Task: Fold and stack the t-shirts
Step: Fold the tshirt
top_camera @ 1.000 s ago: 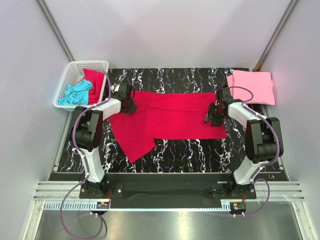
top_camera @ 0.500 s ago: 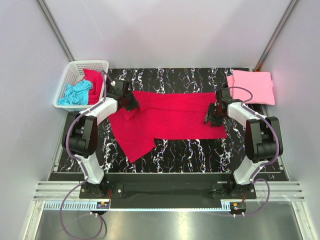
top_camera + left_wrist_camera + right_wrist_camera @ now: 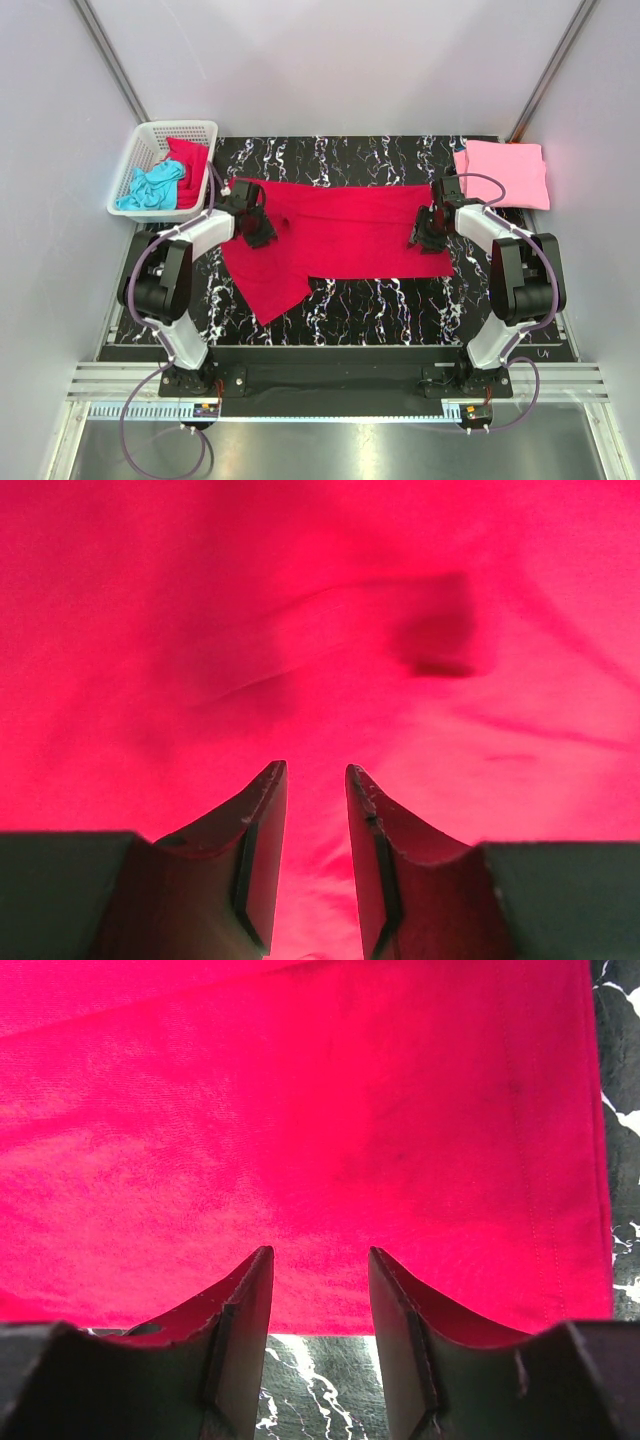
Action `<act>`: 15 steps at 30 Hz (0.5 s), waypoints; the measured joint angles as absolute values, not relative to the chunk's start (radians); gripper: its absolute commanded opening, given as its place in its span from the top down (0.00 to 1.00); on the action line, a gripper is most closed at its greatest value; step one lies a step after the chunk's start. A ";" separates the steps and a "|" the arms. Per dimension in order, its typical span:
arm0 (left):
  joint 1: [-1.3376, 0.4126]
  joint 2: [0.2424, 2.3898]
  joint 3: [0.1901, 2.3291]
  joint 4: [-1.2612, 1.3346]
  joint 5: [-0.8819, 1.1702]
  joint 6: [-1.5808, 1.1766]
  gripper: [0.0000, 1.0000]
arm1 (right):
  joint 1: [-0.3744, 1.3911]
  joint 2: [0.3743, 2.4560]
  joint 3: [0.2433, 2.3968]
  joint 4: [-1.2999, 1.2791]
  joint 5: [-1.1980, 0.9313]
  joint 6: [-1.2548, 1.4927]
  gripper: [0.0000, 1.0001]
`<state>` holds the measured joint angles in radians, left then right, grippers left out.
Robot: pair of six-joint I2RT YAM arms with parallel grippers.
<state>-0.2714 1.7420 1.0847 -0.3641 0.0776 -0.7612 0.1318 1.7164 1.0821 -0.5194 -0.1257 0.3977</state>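
A crimson red t-shirt [image 3: 340, 232] lies spread across the black marbled table, one part trailing toward the near left. My left gripper [image 3: 258, 228] is over its left part; in the left wrist view [image 3: 316, 772] its jaws are open with red fabric [image 3: 330, 630] below and nothing between them. My right gripper [image 3: 428, 232] is over the shirt's right end; in the right wrist view [image 3: 320, 1255] it is open above the red hem [image 3: 330, 1140]. A folded light pink t-shirt [image 3: 503, 172] lies at the far right. A turquoise shirt [image 3: 150, 186] and a red one [image 3: 189, 165] sit in the basket.
A white lattice basket [image 3: 150, 135] stands at the far left corner beside the table. Grey walls enclose the table on three sides. Black marbled table surface [image 3: 380, 300] shows near the shirt's front edge. A metal rail runs along the near edge.
My left gripper has moved from the shirt's far left corner toward me, onto the fabric. The shirt's left edge has shifted a little. The right arm has not moved.
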 measured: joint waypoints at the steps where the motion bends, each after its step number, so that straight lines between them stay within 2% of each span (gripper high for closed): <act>1: -0.273 1.729 1.065 -0.373 0.051 -0.767 0.66 | 0.132 1.716 1.082 -0.519 -0.126 0.398 0.50; 6: -0.274 1.670 1.001 -0.381 -0.045 -0.801 0.67 | 0.134 1.716 1.082 -0.519 -0.126 0.398 0.50; 15: -0.274 1.672 1.008 -0.374 -0.136 -0.836 0.67 | 0.138 1.716 1.082 -0.519 -0.126 0.398 0.51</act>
<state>-0.2737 1.6718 1.0084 -0.3740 -0.1364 -0.8364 0.1375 1.7164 1.0817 -0.5190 -0.1257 0.3981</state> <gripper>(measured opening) 0.332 0.497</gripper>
